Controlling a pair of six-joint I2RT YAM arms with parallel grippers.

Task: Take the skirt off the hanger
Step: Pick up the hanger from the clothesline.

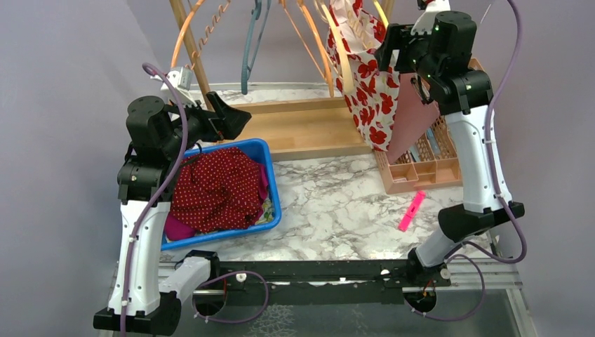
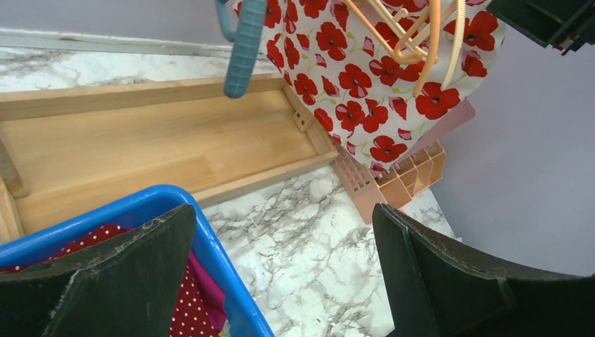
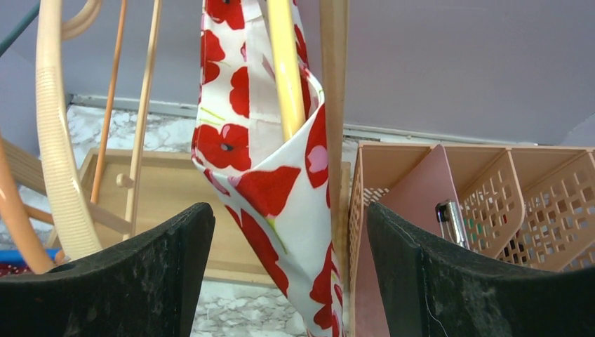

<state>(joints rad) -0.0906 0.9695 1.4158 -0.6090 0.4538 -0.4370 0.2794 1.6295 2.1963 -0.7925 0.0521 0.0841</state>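
Red-and-white poppy skirt [image 1: 368, 95] hangs straight down from its yellow hanger [image 3: 284, 70], upper right in the top view. Its folded edge sits untouched between the parted jaws of the right end effector [image 3: 288, 214], the nearer arm. The left end effector [image 1: 235, 116], also spread, hovers centre-left.

top camera looks down from behind; both wrist cameras face the skirt [image 3: 281, 196], right one closest.
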